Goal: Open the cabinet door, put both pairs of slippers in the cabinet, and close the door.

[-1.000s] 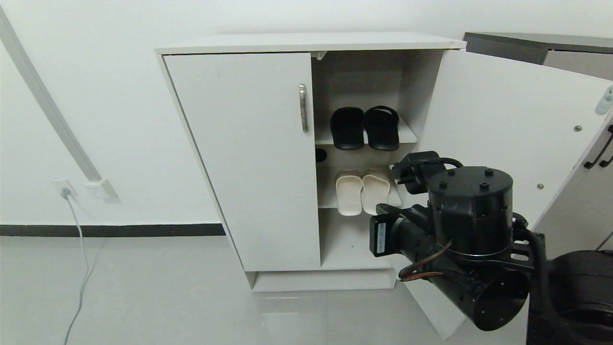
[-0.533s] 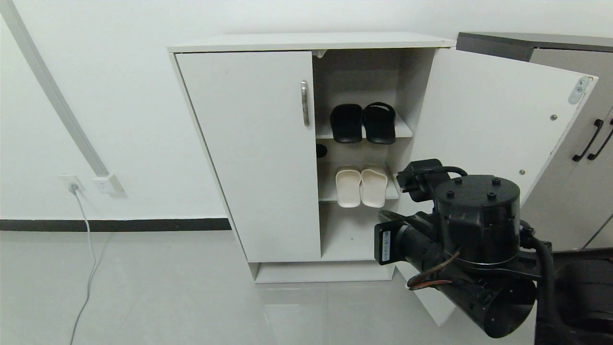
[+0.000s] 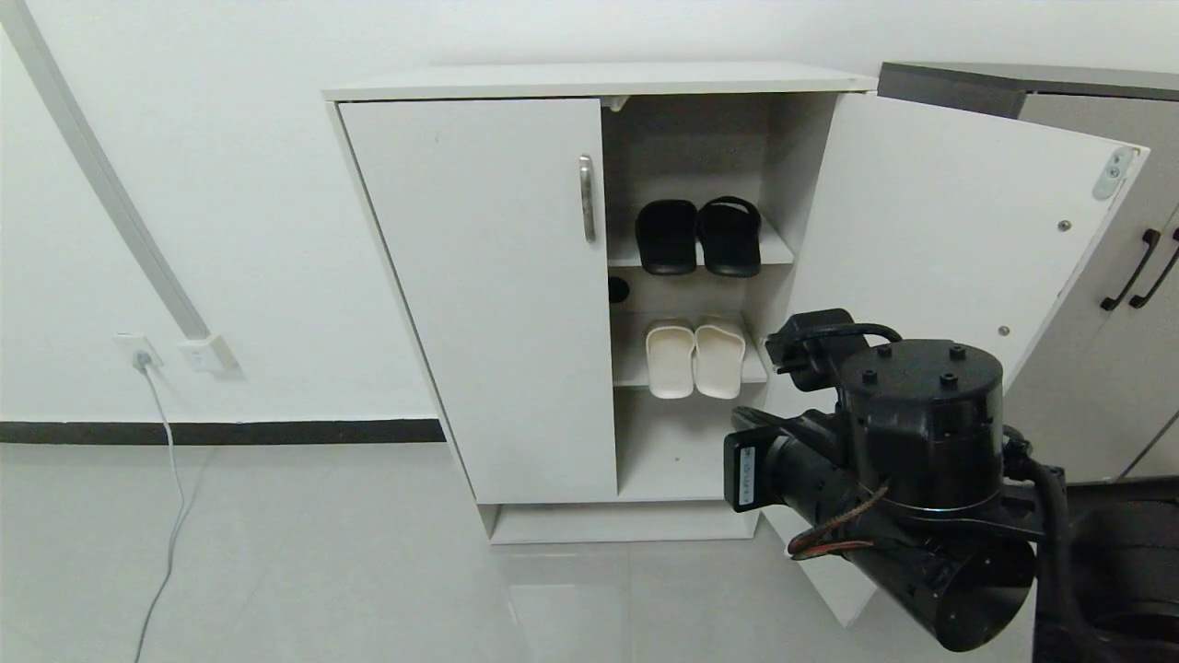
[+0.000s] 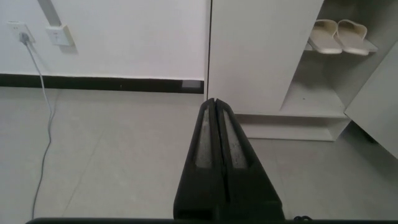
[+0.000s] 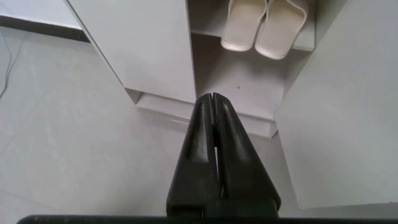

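Cabinet: right door swung open. Black slippers: upper shelf, front edge. White slippers: middle shelf, front edge. Left gripper, right gripper: fingers pressed together, holding nothing

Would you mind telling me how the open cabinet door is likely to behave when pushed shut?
The open door looks like a flat, stiff panel, so it should swing without flexing. It is thin and broad, so probably light, needing only a gentle push.
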Motion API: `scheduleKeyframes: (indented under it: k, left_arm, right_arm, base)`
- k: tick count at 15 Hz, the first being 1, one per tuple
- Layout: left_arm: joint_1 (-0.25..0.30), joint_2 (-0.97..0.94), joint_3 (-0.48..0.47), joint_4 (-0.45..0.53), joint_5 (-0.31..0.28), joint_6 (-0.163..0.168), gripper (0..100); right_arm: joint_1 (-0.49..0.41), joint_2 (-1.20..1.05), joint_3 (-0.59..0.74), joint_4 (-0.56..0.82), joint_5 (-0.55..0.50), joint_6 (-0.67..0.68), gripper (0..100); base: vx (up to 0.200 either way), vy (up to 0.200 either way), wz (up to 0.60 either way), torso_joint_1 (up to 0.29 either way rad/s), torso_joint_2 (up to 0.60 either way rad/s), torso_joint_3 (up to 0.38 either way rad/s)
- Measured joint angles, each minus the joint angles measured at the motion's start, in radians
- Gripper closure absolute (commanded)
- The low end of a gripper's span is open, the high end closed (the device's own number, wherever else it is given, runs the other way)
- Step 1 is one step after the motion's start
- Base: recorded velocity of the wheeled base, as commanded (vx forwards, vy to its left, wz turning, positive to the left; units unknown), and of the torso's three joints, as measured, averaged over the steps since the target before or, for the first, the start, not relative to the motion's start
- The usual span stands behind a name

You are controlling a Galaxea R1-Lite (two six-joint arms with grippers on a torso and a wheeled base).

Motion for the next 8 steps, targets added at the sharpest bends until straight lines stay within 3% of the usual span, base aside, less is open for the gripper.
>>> scheduleKeyframes:
  k: [5,8]
  left_arm:
    - [0.000,0.000,0.000,0.000,0.000,0.000,100]
    - [0.000,0.000,0.000,0.001,0.000,0.000,100]
  right_arm:
    - [-0.002,0.003,0.000,-0.001,0.011,0.000,100]
    - [-0.004,0.001,0.000,-0.003,0.026,0.000,100]
  base:
    - [0.000,0.000,0.00,0.000,-0.01,-0.020]
    - [0.000,0.000,0.00,0.002,-0.18,-0.320]
